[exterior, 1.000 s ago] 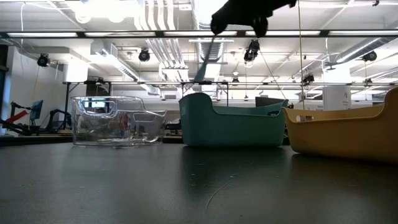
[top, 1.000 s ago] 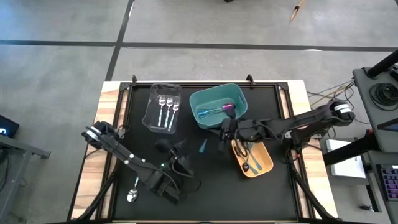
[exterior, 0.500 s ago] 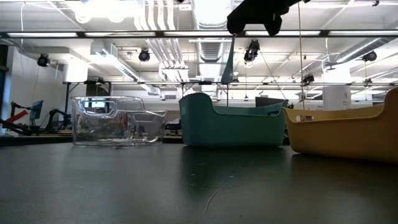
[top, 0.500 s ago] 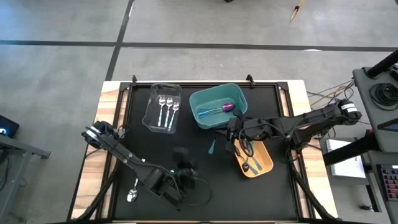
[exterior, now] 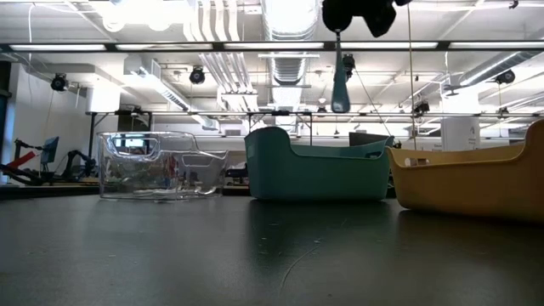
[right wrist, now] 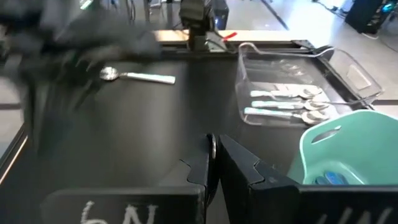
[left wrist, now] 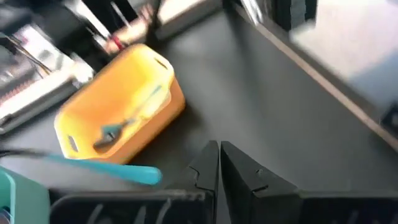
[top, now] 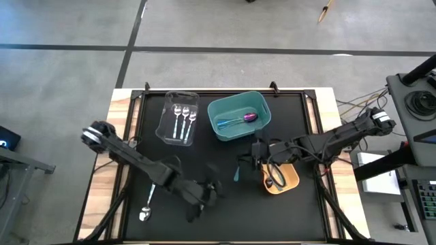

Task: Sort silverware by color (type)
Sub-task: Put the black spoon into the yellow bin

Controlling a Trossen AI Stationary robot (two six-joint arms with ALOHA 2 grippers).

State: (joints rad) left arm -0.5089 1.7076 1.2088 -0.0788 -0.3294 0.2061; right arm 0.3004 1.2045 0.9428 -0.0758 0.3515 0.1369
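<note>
The right gripper, mid-frame and partly cut off in the low view, pinches a teal-handled utensil hanging below it.

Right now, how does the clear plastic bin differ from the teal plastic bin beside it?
The clear plastic bin is see-through and narrow; the teal plastic bin is opaque and wider. The clear bin holds three shiny silver spoons side by side; the teal bin holds an iridescent purple spoon. Both sit at the table's far edge.
</note>
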